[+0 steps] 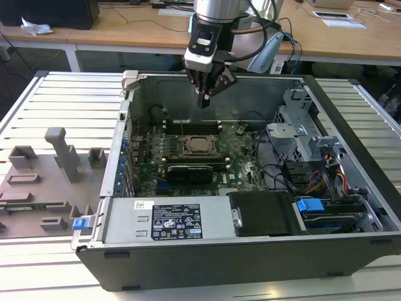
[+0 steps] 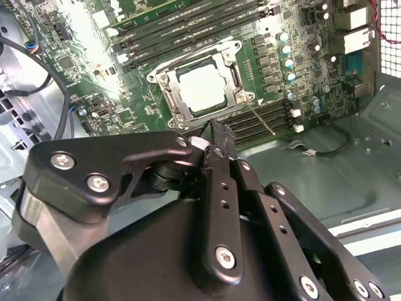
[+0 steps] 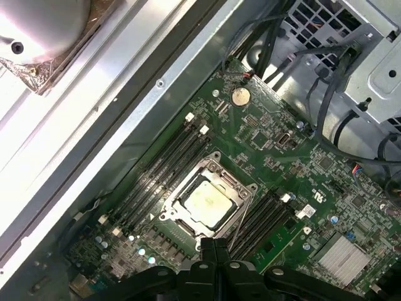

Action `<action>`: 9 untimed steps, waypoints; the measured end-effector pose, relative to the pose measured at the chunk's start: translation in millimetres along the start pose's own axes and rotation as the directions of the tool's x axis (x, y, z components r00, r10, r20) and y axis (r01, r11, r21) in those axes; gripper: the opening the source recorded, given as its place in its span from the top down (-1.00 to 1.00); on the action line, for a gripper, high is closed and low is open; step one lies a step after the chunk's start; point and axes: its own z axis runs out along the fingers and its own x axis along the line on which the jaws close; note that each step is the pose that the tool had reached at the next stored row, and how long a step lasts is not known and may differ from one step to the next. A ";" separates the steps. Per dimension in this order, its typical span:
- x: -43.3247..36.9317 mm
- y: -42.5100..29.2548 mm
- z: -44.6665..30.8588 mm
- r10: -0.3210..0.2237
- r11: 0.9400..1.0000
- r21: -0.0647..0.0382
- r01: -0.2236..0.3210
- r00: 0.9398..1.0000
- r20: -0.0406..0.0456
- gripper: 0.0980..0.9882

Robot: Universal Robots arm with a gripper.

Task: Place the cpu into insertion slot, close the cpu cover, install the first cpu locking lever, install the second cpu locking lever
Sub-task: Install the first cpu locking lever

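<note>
Silvery metal tells me where things stand. The cpu (image 2: pixel 200 88) lies flat in the insertion slot (image 1: pixel 185 145) on the motherboard (image 3: pixel 301 188), with the cpu cover (image 2: pixel 170 94) down around it, between the banks of memory slots (image 2: pixel 188 28). My gripper (image 1: pixel 203 100) hangs above the board, well clear of the socket, with its fingers pressed together and gripping nothing.

In the second wrist view a thin locking lever (image 2: pixel 260 119) angles away from the socket's corner, which I read as unlatched. I cannot tell whether the other lever is hooked. I judge the lever work to be the step in hand. To do it well, I would use the closed tips as a pusher and meet the wire near its free end. I would then sweep it down and sideways under its catch, staying off the memory clips just beside it.
</note>
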 end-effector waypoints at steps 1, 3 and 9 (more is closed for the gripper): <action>0.0 0.0 0.0 -0.004 1.000 0.000 0.004 1.000 0.000 0.98; 0.0 0.0 0.0 -0.023 1.000 0.000 0.023 1.000 0.001 0.98; 0.0 0.0 0.0 -0.072 0.997 0.001 0.072 0.997 0.003 0.98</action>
